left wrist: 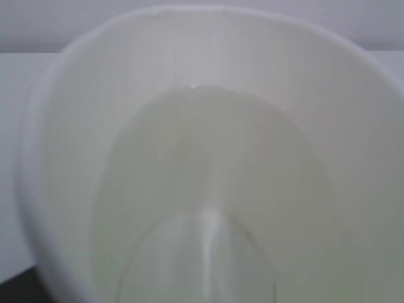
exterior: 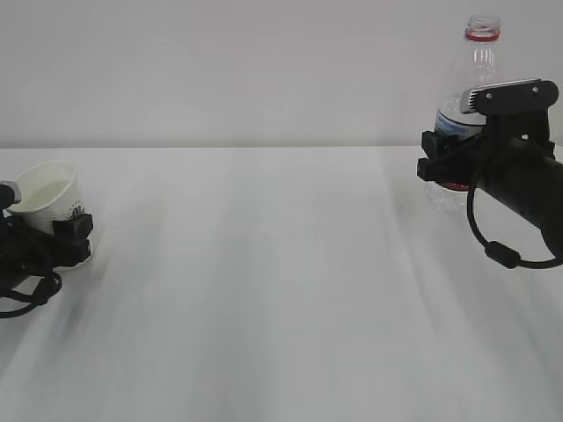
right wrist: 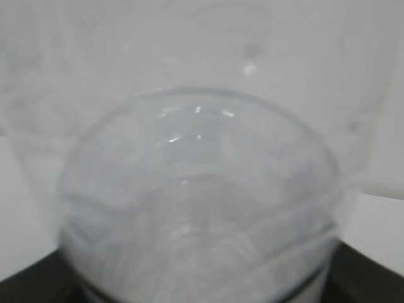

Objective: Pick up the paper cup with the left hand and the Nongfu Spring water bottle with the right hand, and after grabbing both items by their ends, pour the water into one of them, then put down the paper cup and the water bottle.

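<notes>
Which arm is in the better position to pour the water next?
Likely the right: its gripper is clamped on the upright, uncapped bottle. The left gripper holds the cup, tilted, far across the table.

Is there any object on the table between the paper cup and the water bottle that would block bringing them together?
Nothing visible does. The paper cup sits in the left gripper at far left, the water bottle in the right gripper at far right. The table between them shows only bare white surface.
</notes>
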Motion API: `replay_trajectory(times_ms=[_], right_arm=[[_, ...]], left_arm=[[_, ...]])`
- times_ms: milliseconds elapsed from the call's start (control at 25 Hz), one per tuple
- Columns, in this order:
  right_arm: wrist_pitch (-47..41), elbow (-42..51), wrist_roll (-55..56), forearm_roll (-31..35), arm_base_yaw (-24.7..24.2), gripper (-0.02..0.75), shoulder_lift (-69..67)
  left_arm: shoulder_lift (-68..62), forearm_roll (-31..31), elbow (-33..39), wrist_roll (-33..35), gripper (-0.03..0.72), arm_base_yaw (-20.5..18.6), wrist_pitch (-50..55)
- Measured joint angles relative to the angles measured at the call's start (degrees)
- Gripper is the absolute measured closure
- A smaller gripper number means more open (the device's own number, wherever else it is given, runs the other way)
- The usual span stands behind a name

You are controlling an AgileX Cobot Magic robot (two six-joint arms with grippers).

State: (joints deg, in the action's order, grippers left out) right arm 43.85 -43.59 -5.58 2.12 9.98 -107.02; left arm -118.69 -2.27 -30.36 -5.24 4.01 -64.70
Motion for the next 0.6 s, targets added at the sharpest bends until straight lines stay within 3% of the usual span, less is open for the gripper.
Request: replay_trajectory(times_ms=[80,320,600], right_arm=[[0.0,0.0,0.0,0.0,0.0,0.266,0.0],[0.0,0.0,0.0,0.0,0.0,0.266,0.0],[0.0,0.0,0.0,0.0,0.0,0.266,0.0]], left_arm=[[0.0,0.0,0.0,0.1,0.167,0.0,0.0],[0.0,0.0,0.0,0.5,0.043,0.0,-0.3],[0.0,-0.2,0.8,0.5,0.026,0.0,-0.7]])
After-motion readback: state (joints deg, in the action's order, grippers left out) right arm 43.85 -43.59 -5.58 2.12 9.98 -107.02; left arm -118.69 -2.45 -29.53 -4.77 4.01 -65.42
